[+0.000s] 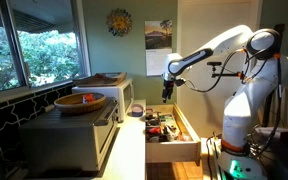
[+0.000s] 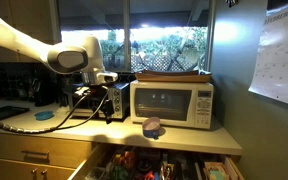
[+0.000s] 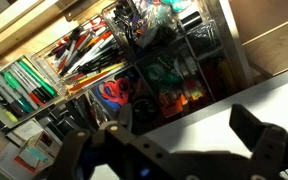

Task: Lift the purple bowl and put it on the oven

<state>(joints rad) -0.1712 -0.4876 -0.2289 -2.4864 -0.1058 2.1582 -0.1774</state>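
The purple bowl [image 2: 154,127] sits on the pale counter in front of the white microwave; it shows as a small shape in an exterior view [image 1: 136,110]. The grey metal oven [image 1: 69,140] stands at the near end of the counter and shows beside the microwave in an exterior view [image 2: 121,100]. My gripper [image 1: 167,90] hangs open and empty above the open drawer, apart from the bowl. In the wrist view my gripper's [image 3: 189,135] dark fingers are spread over the counter edge. The bowl is out of the wrist view.
A brown wooden bowl [image 1: 81,101] with orange contents sits on the oven's top. The white microwave [image 2: 172,103] stands next to the oven. An open drawer [image 1: 169,128] full of tools and pens [image 3: 114,70] juts out below the counter. Windows run behind the counter.
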